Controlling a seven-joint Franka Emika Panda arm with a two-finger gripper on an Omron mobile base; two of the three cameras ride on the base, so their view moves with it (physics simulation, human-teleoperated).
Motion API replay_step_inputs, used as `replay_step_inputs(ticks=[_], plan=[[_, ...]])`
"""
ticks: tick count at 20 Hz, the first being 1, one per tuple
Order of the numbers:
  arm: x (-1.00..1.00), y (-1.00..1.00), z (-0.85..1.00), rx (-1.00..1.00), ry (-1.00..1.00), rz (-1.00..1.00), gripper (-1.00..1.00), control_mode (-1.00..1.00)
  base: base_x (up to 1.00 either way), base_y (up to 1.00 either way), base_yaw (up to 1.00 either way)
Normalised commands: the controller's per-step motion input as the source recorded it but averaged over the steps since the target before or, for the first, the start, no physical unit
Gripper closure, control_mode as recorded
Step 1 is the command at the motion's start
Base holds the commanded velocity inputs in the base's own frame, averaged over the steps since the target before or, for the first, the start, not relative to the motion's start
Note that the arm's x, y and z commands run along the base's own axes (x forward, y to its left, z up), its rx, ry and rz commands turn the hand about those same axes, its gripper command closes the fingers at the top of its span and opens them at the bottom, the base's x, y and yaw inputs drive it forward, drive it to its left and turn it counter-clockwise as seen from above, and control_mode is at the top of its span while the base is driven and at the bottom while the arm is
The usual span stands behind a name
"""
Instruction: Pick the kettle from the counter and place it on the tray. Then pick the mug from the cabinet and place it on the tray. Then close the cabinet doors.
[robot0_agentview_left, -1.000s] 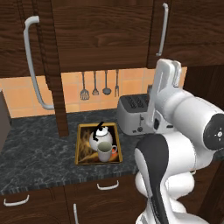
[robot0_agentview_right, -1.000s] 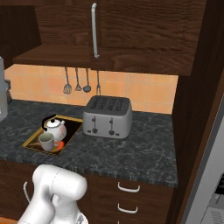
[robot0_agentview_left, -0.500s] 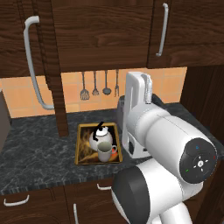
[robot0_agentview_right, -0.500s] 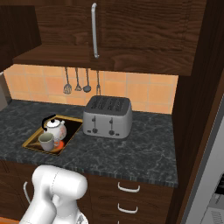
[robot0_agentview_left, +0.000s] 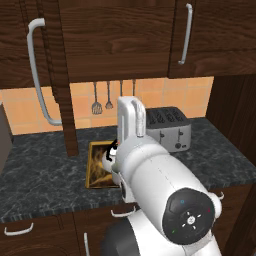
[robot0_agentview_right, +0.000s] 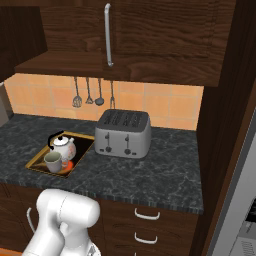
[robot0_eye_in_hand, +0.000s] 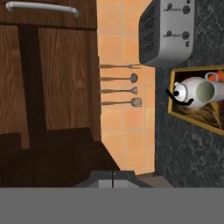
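The white kettle and the off-white mug both stand on the gold-rimmed tray, which lies on the dark marble counter. The rolled hand view has the kettle, mug and tray at its right. My gripper is shut and empty, up by the cabinet and far from the tray. In the left base view my arm hides the mug and part of the kettle. The left cabinet door stands open, its handle facing me. The right door is closed. The cabinet shelf is bare.
A grey toaster stands on the counter right of the tray. Utensils hang on the orange tile wall. Drawers with silver handles sit below the counter. A tall dark panel bounds the right end.
My arm has swung left across the left base view and nearer its camera, now covering the mug. Kettle, mug, tray and doors have not moved.
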Motion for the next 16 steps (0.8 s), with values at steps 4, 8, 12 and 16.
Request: replay_step_inputs(ticks=[4,8,12,16], plan=[[-0.09,0.39,-0.13,-0.06,-0.20,0.00,1.00,-1.00,0.00,0.00,0.00],[-0.06,0.43,-0.04,-0.10,-0.18,0.00,1.00,-1.00,0.00,0.00,0.00],[-0.05,0.47,0.00,-0.13,-0.17,0.00,1.00,-1.00,0.00,0.00,0.00],[-0.07,0.41,-0.02,-0.15,-0.06,-0.05,1.00,-1.00,0.00,0.00,0.00]])
